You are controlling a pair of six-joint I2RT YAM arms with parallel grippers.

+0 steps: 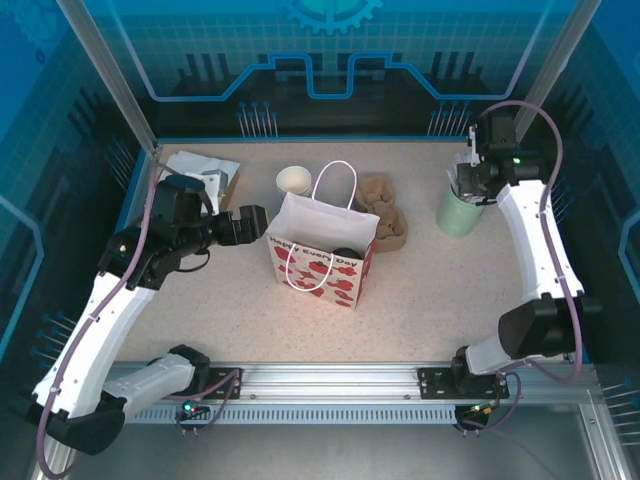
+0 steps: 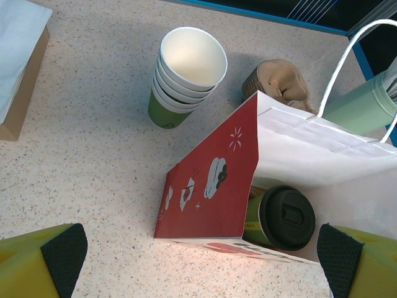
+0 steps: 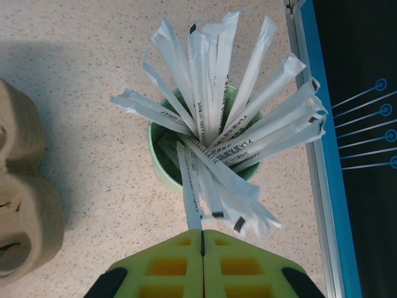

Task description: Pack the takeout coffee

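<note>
Speckled tabletop [image 1: 420, 300] carries a standing gift bag [image 1: 322, 250], and the takeout coffee [image 2: 282, 217] sits lidded inside it. The left gripper [image 2: 201, 257] hangs by the bag's mouth, fingers spread wide; a careless sweep could snag the paper wall and topple the bag. The right gripper [image 3: 203, 248], fingers pressed together seemingly on one wrapped stick [image 3: 189, 186], could tip the pale green tumbler [image 3: 160, 161] of sticks.

So the bag [image 1: 322, 250] sits in the middle of the worktop [image 1: 430, 295] with the coffee [image 2: 282, 217] down inside it. Behind it, cup stack [image 1: 293, 181] on the left, carriers [image 1: 385, 215] on the right. Tumbler [image 1: 458, 212] is off at the far right, box [image 1: 205, 172] in the far left corner.
</note>
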